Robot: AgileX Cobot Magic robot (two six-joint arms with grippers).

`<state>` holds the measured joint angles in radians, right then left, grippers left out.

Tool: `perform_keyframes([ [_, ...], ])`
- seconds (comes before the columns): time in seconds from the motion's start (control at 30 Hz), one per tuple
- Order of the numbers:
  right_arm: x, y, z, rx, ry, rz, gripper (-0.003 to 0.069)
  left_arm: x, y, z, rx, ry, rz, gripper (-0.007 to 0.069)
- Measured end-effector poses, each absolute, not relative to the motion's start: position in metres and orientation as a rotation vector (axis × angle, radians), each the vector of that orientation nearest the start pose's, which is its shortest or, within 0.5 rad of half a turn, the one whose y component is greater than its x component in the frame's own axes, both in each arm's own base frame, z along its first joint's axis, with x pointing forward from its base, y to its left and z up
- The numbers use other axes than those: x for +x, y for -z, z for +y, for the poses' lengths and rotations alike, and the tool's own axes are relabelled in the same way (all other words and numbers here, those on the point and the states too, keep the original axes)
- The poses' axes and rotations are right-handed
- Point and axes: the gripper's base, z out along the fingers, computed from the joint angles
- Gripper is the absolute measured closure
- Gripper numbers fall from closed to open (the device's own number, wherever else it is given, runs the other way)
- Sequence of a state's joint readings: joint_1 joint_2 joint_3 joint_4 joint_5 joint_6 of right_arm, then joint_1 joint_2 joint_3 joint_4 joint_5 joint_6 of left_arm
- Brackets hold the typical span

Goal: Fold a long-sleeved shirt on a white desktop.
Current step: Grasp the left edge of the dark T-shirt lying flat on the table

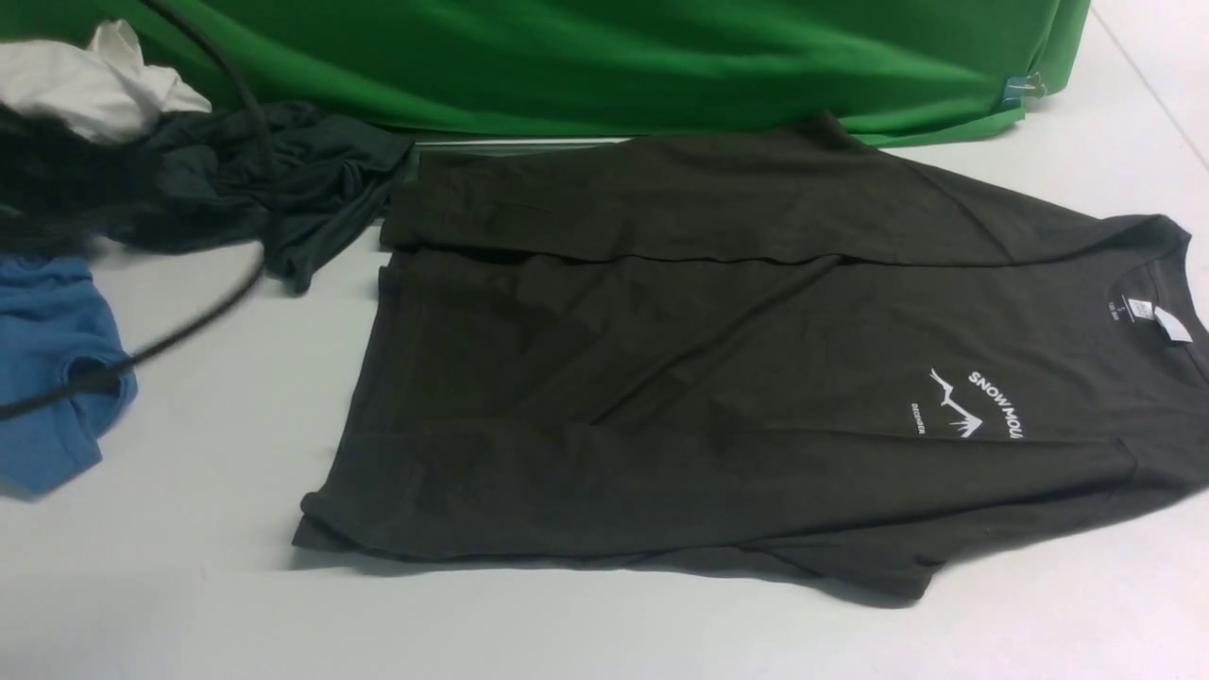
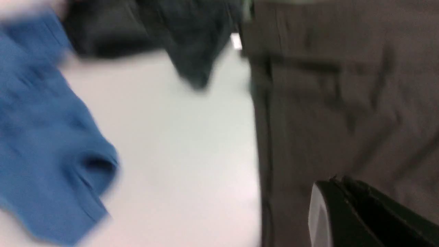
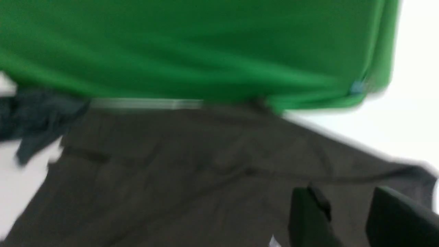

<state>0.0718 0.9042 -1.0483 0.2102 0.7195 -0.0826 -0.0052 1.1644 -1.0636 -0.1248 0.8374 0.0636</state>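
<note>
**Dark olive-black cotton long-sleeved shirt point(image 1: 661, 397) spread flat on the smooth white table point(image 1: 189, 586), both pairs of jaws clear of it.**
The left jaws are pressed together and hold nothing, to the left of the shirt's hem end. The right jaws stand apart, gripping nothing, with only shirt cloth showing between their black fingers point(image 3: 308, 219). The shirt lies hem to the left, collar and white mountain logo point(image 1: 963, 411) to the right, its far sleeve folded along the body. Left of it lies a blue garment point(image 1: 47, 368). Farther back are a crumpled dark teal garment point(image 1: 302, 179) against the shirt's far corner, a white cloth point(image 1: 85, 85) and the green cloth backdrop point(image 1: 604, 57).
</note>
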Motion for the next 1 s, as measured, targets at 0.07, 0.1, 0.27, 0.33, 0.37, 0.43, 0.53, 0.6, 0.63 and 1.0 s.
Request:
perform_keyframes([
  [0.07,0.174,-0.390,0.029,-0.104,-0.249,2.111,0.0418,0.244,-0.333,-0.014,0.057,0.181,2.508,0.0606],
  [0.1,0.174,-0.383,0.031,-0.117,-0.257,2.142,0.0418,0.247,-0.327,-0.016,0.085,0.205,2.545,0.0606],
  [0.27,0.173,-0.353,0.038,-0.140,-0.295,2.239,0.0418,0.271,-0.299,-0.028,0.193,0.374,2.612,0.0606],
  [0.33,0.173,-0.350,0.039,-0.143,-0.300,2.250,0.0418,0.281,-0.292,-0.033,0.170,0.446,2.584,0.0606],
  [0.37,0.173,-0.349,0.039,-0.143,-0.301,2.252,0.0418,0.286,-0.290,-0.034,0.162,0.473,2.568,0.0606],
  [0.43,0.173,-0.350,0.039,-0.142,-0.300,2.244,0.0418,0.299,-0.283,-0.037,0.171,0.507,2.522,0.0606],
  [0.53,0.174,-0.351,0.039,-0.138,-0.300,2.230,0.0418,0.314,-0.274,-0.038,0.314,0.480,2.506,0.0599],
  [0.6,0.174,-0.351,0.039,-0.136,-0.300,2.223,0.0418,0.322,-0.267,-0.039,0.452,0.437,2.548,0.0571],
  [0.63,0.175,-0.351,0.039,-0.136,-0.299,2.220,0.0418,0.323,-0.263,-0.040,0.518,0.399,2.582,0.0555],
  [1.0,0.177,-0.354,0.039,-0.127,-0.297,2.185,0.0418,0.338,-0.212,-0.079,1.091,0.007,2.622,0.0217],
])
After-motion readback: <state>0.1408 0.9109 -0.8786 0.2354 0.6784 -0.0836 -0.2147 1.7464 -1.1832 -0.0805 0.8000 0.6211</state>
